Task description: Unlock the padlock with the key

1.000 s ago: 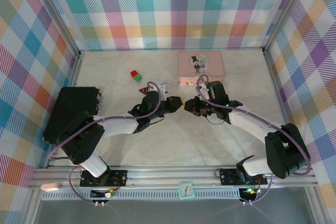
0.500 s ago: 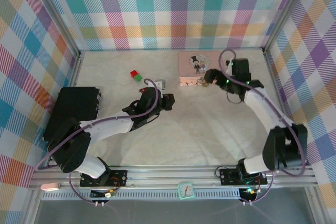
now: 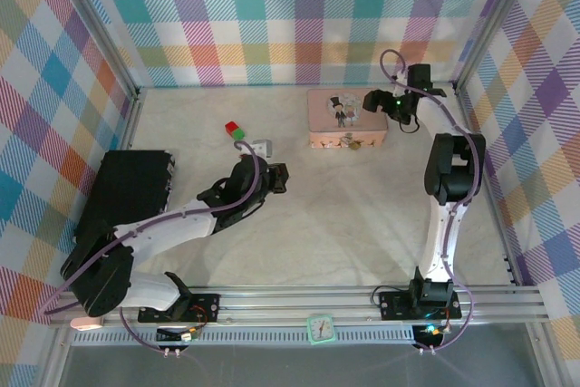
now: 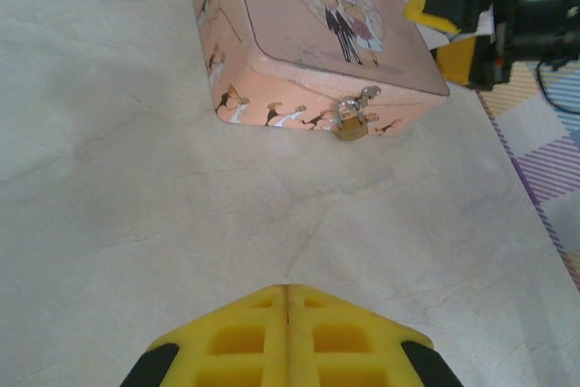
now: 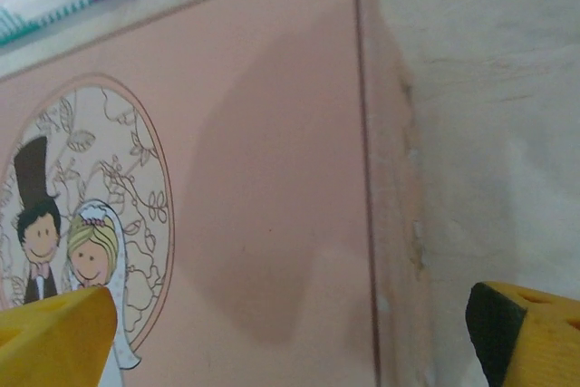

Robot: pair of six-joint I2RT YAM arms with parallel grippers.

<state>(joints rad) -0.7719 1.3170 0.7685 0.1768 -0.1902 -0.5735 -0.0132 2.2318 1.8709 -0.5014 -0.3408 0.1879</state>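
Observation:
The small brass padlock (image 4: pixel 349 124) hangs with its silver shackle through the clasp on the front wall of the pink tin (image 4: pixel 308 38), and in the top view the padlock (image 3: pixel 353 142) sits at the tin's near edge. My left gripper (image 4: pixel 288 289) is shut with nothing showing between its yellow fingers; it hovers over bare table, well short of the padlock. It lies left of and nearer than the tin (image 3: pixel 344 115) as the left gripper (image 3: pixel 279 177). My right gripper (image 5: pixel 290 342) stands wide open above the tin's lid (image 5: pixel 272 178), at its right end (image 3: pixel 372 100). The key is out of view.
A red and green block pair (image 3: pixel 234 130) lies left of the tin. A black box (image 3: pixel 127 192) sits at the table's left edge. Plaid walls close in the back and sides.
The two grippers met at the table's middle a second ago. Since then the right arm has swung back over the tin's right end, and the left gripper has drawn back to the left.

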